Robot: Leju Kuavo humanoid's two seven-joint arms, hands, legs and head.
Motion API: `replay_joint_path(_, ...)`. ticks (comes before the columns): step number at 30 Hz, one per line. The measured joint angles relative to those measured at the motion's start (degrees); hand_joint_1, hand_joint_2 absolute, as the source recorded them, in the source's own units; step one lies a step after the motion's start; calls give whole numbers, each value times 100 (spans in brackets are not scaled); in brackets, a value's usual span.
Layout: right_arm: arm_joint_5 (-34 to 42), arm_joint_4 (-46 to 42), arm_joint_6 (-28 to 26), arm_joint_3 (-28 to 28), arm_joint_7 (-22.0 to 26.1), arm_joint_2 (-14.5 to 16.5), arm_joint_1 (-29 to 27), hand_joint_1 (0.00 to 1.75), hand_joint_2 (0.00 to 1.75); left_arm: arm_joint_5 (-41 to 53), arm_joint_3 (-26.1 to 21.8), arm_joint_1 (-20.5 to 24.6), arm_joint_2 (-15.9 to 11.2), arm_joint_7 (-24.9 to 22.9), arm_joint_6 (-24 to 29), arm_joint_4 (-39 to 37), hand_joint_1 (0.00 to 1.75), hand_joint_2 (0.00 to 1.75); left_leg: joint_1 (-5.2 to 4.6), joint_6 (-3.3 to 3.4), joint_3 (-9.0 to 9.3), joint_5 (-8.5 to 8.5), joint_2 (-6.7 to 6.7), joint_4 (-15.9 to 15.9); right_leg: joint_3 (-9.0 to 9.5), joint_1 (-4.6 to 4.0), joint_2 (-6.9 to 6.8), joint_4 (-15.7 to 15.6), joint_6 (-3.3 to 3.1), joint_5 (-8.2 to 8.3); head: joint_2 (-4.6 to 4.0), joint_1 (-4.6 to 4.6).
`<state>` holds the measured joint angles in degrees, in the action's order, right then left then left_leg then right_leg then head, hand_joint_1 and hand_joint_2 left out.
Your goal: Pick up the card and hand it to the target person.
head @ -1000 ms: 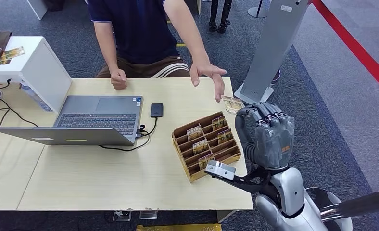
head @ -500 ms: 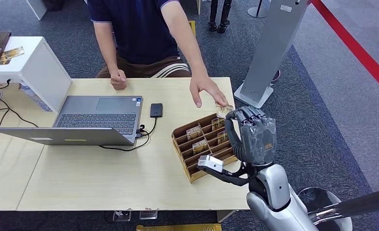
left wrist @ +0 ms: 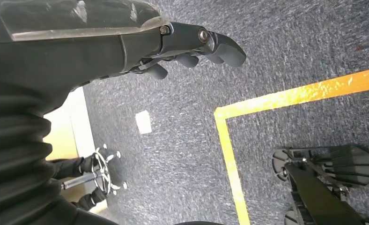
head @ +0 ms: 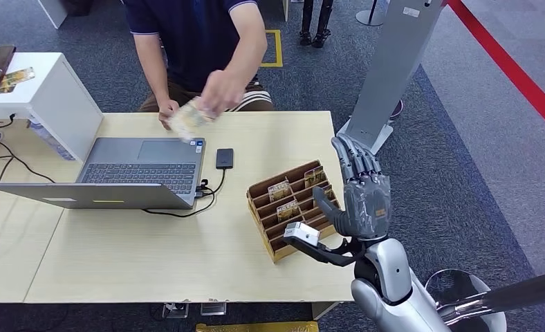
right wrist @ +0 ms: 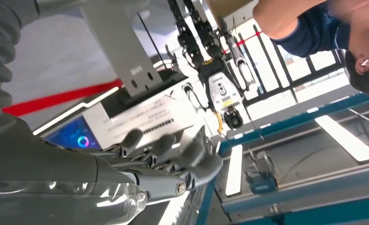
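Note:
The card point(head: 185, 120), a blurred yellowish rectangle, is in the person's hand point(head: 218, 92) above the far edge of the laptop. My right hand point(head: 359, 190) stands upright beside the right end of the wooden card rack point(head: 278, 243), fingers straight and apart, holding nothing. In the right wrist view its fingers point(right wrist: 173, 150) are spread and empty, with the person's arm point(right wrist: 285, 18) beyond them. My left hand point(left wrist: 192, 42) hangs over the carpet, loosely extended and holding nothing.
The rack still holds several cards point(head: 288, 209). An open laptop point(head: 128, 169) and a small black device point(head: 225, 158) with a cable lie on the table point(head: 152, 256). A white box point(head: 48, 93) stands at the left, a grey stand point(head: 394, 62) at the right.
The person's hand reached my right hand, took the card from its fingertips and pulled it back toward the laptop. My right hand opened its fingers and sank slightly.

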<state>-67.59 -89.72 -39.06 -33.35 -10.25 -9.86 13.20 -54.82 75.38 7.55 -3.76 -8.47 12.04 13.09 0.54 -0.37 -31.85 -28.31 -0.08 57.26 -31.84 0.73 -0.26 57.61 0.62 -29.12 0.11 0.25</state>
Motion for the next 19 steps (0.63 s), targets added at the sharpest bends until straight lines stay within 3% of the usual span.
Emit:
replay_joint_path(3, 751, 28, 295, -7, 46, -15, -18, 0, 175, -82, -1, -16, -11, 77, 20, 0, 0, 0, 0, 0, 1, 0, 0, 0, 1, 0, 0, 0, 0, 0, 0, 5)
replay_joint_path(14, 6262, 31, 1918, 262, 1249, -104, -349, 0, 175, -109, -2, -51, -69, 141, 62, -2, 0, 0, 0, 0, -1, -1, 0, 0, -2, 0, 0, 0, 0, 0, 0, 2)
replay_joint_path(16, 6742, 31, 2041, 365, 1392, -137, -415, 0, 175, -114, -2, -55, -80, 129, 85, -2, 0, 0, 0, 0, 0, -1, 0, 0, -1, 0, 0, 0, 0, 0, 0, 4)
replay_joint_path(19, 6875, 33, 2097, 453, 1509, -197, -461, 0, 175, -152, -2, -58, -93, 99, 81, -2, 0, 0, 0, 0, 0, 0, 0, 0, -1, 0, 1, 0, 0, 0, 0, 5)
